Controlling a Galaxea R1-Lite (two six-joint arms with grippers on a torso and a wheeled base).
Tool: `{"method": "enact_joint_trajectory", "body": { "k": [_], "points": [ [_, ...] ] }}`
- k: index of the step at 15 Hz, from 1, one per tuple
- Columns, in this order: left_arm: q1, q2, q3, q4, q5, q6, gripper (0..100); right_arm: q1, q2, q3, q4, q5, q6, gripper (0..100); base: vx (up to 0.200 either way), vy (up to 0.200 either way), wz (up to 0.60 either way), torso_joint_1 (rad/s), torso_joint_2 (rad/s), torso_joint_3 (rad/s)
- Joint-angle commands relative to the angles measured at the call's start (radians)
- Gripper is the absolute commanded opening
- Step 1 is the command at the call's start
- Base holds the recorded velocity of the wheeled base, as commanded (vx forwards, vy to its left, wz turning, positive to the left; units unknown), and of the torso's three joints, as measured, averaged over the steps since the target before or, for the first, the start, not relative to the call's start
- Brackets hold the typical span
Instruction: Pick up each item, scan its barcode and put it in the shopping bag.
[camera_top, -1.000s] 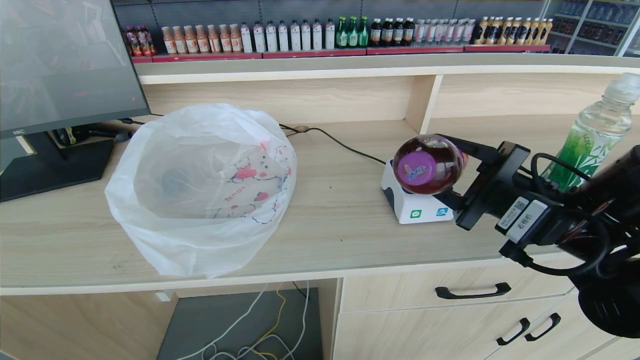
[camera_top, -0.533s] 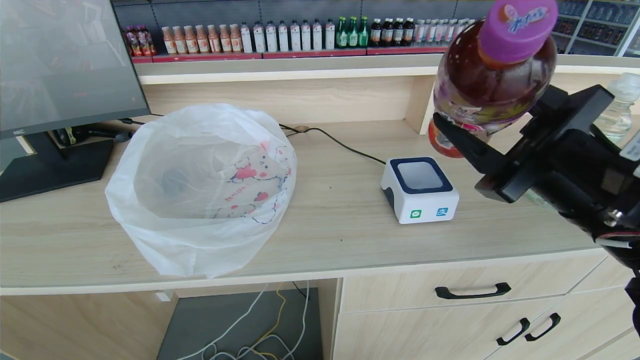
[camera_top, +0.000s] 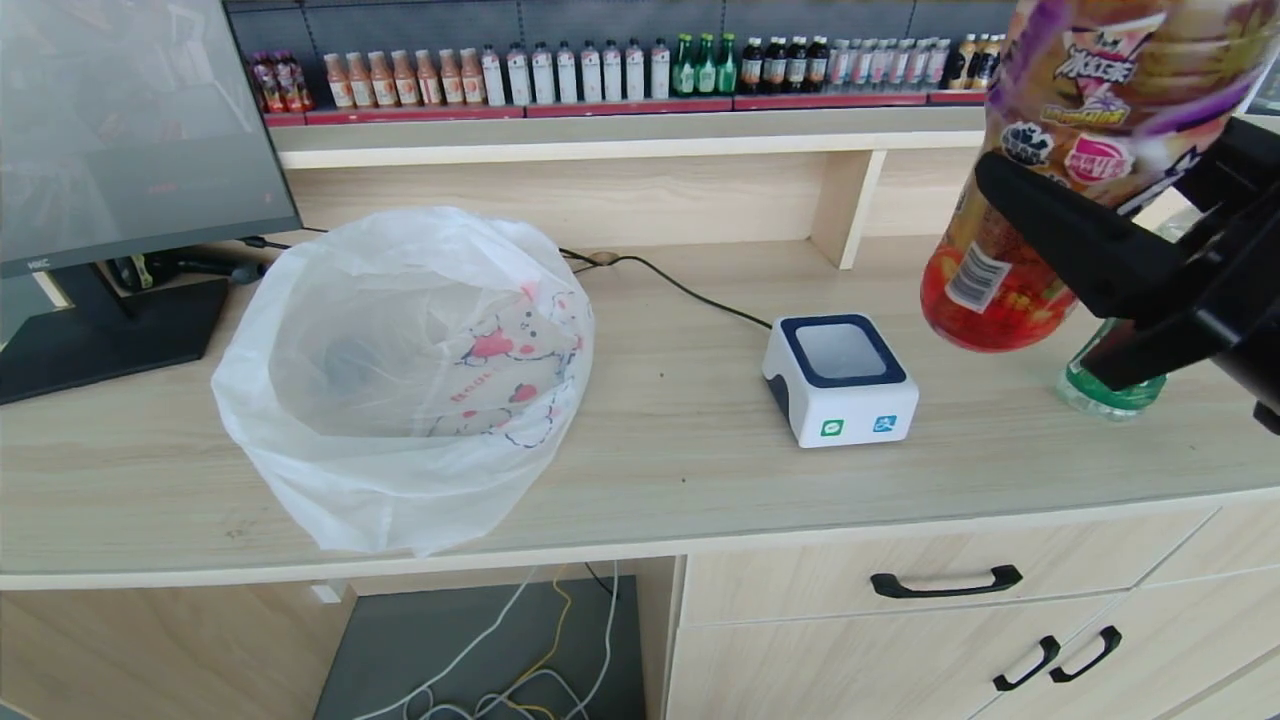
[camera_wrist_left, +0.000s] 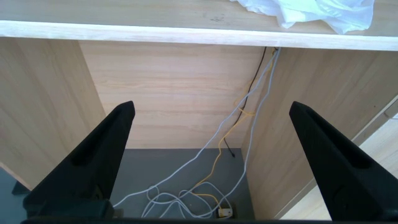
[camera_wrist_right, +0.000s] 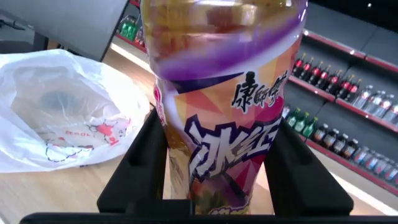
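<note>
We squeeze the tea bottle (camera_top: 985, 285) in our right gripper (camera_wrist_right: 217, 162), two o'clock from the scanner (camera_top: 840, 380); our left gripper (camera_wrist_left: 211, 109) gapes wide.

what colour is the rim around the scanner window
Dark navy on a white scanner; clearest in the head view.

The tabletop (camera_top: 680, 460) is pale wood-grain board, matt and smooth. At 9 o'clock from the scanner (camera_top: 840, 385), the shopping bag (camera_top: 400, 420) is thin translucent plastic film, crinkled, with a soft sheen. The scanner is smooth white plastic with a pale grey window on top. The bottle (camera_top: 1060, 130) is clear plastic wrapped in a shiny printed film label. The right gripper (camera_wrist_right: 216, 134) and left gripper (camera_wrist_left: 209, 112) look like matt black plastic. The drawer handles (camera_top: 945, 583) are matt black.
</note>
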Motion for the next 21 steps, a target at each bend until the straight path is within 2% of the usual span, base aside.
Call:
{"method": "enact_joint_trajectory", "body": {
  "k": [1,3,5,7,10,11,12,15,17,21],
  "points": [
    [0.000,0.000,0.000,0.000,0.000,-0.001,100,-0.005,-0.124,-0.055,0.140,-0.078,0.099,0,0.000,0.000,0.00,0.000,0.00,0.000],
    [0.000,0.000,0.000,0.000,0.000,-0.001,100,-0.021,-0.145,-0.054,0.237,-0.116,0.213,0,0.000,0.000,0.00,0.000,0.00,0.000],
    [0.000,0.000,0.000,0.000,0.000,-0.001,100,-0.038,-0.138,-0.014,0.246,-0.119,0.271,0,0.000,0.000,0.00,0.000,0.00,0.000],
    [0.002,0.000,0.000,0.000,0.000,-0.002,100,-0.097,-0.099,0.006,0.248,-0.120,0.358,0,0.000,0.000,0.00,0.000,0.00,0.000],
    [0.002,0.000,0.000,0.000,0.000,-0.013,100,-0.179,-0.063,-0.023,0.246,-0.165,0.434,0,0.000,0.000,0.00,0.000,0.00,0.000],
    [0.002,0.000,0.000,0.000,0.000,-0.013,100,-0.179,-0.063,-0.023,0.246,-0.165,0.434,0,0.000,0.000,0.00,0.000,0.00,0.000],
    [0.002,0.000,0.000,0.000,0.000,-0.011,100,-0.179,-0.063,-0.006,0.226,-0.229,0.461,0,0.000,0.000,0.00,0.000,0.00,0.000],
    [0.000,0.000,0.000,0.000,0.000,-0.011,100,-0.179,-0.055,0.074,0.139,-0.234,0.444,0,0.000,0.000,0.00,0.000,0.00,0.000],
    [0.002,0.000,0.000,0.000,0.000,-0.011,100,-0.179,-0.053,0.074,0.134,-0.231,0.452,0,0.000,0.000,0.00,0.000,0.00,0.000],
    [0.002,0.000,0.000,0.000,0.000,-0.013,100,-0.179,-0.003,0.048,0.097,-0.208,0.452,0,0.000,0.200,0.00,0.001,0.00,0.002]
  ]
}}
